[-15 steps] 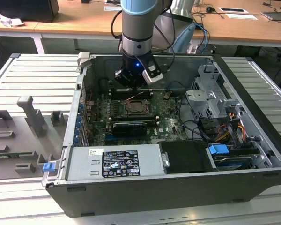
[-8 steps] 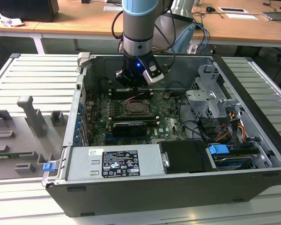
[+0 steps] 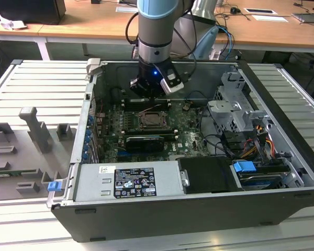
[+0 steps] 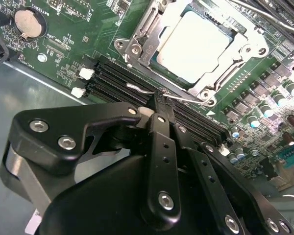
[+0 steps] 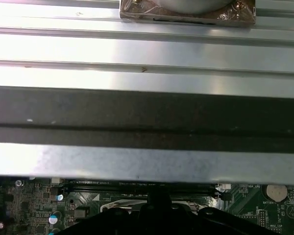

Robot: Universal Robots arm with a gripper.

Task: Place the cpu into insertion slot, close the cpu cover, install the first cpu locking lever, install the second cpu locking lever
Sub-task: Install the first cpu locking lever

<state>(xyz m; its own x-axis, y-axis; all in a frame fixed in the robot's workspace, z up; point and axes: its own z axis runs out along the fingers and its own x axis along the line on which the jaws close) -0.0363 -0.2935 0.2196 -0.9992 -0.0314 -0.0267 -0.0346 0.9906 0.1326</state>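
In the second wrist view the cpu lies flat in the insertion slot, its pale metal top showing. The cpu cover lies down around it as a silvery frame. A thin wire locking lever runs along the socket's near edge. My gripper is shut, its black fingertips pressed together right at that wire, between the socket and the black memory slots. In the exterior view my gripper hangs inside the open computer case just behind the insertion slot.
A black ribbed heatsink bar lies in front of the socket. The power supply fills the case front and a drive cage with cables stands at the exterior view's right. Case wall is close behind my gripper. A coin battery sits on the board.
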